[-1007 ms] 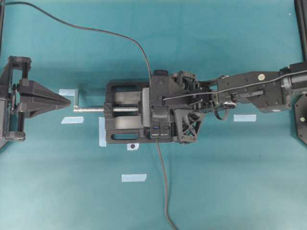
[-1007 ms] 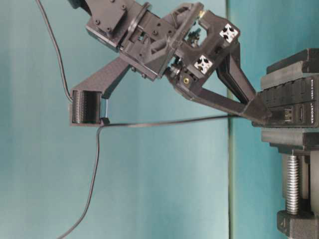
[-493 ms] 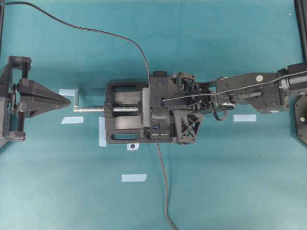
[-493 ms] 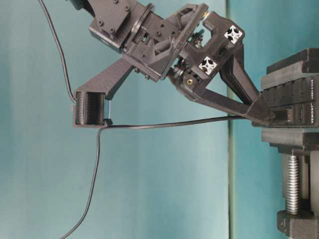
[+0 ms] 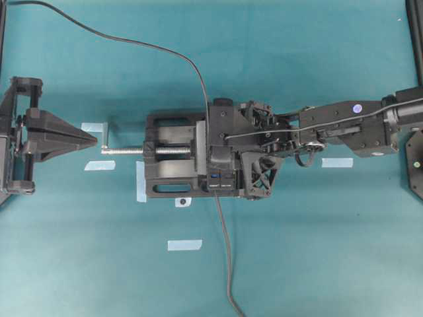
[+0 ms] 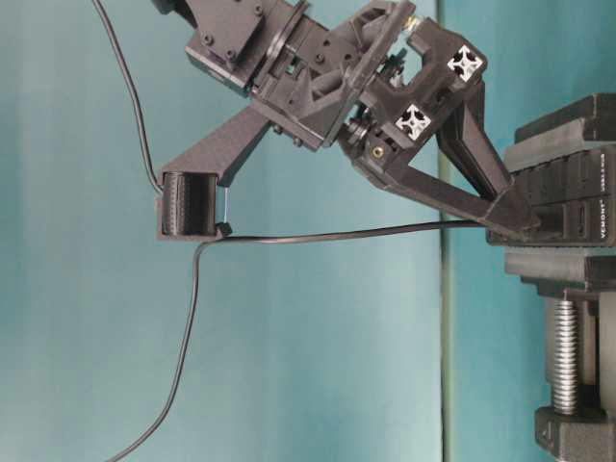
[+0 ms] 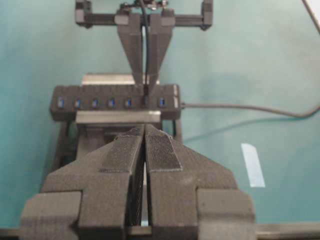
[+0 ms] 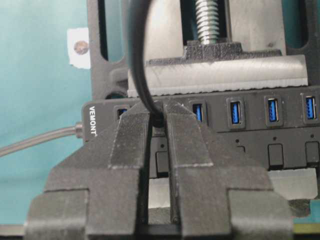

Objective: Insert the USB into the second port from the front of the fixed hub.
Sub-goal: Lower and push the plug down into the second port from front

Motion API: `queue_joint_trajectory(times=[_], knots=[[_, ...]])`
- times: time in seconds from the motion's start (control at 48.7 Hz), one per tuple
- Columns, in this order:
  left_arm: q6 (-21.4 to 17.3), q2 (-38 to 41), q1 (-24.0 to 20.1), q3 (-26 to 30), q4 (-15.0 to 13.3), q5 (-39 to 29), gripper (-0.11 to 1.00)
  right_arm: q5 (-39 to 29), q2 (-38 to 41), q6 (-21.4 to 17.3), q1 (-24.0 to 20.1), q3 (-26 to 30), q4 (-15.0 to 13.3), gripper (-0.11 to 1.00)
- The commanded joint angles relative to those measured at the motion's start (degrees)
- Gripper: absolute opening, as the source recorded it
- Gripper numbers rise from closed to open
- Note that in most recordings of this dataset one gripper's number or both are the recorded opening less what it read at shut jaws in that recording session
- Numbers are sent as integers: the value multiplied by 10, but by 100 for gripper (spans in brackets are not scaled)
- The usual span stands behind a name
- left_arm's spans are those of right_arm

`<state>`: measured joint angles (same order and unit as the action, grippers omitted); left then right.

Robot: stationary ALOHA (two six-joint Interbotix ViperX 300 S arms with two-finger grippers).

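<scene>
Insertion step: the right gripper pinches the USB against the fixed hub at the second port — twelve o'clock. Next, I judge: press home. Left gripper pressed together, empty.

Seen from table level, the right gripper sits a little farther right and slightly higher than a second ago, its tips now pressed closer against the face of the hub. The round black camera housing under the wrist rides higher and farther right too, and the thin cable trailing from the tips lies higher with it. From overhead, the arm holds the same place over the vise.
</scene>
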<state>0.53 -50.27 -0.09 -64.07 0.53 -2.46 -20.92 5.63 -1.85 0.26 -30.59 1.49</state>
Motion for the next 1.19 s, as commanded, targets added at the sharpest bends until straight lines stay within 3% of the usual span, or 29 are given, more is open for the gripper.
queue_joint_trajectory(times=[0.0,0.473,0.596,0.801,0.863,1.171], knots=[[0,2,-1,7,1,5,0,-4,13,0,-9,-10,3,3],[5,-3,0,5,1,4,0,34,-15,-5,4,1,-1,8],[18,-8,-1,6,1,4,0,40,-18,-5,4,2,0,22],[22,-18,-1,3,1,4,0,47,-19,-5,5,4,0,79],[22,-21,-1,4,1,4,0,46,-19,-5,5,5,-3,90],[23,-25,0,3,1,3,0,43,-20,-5,5,6,-4,86]])
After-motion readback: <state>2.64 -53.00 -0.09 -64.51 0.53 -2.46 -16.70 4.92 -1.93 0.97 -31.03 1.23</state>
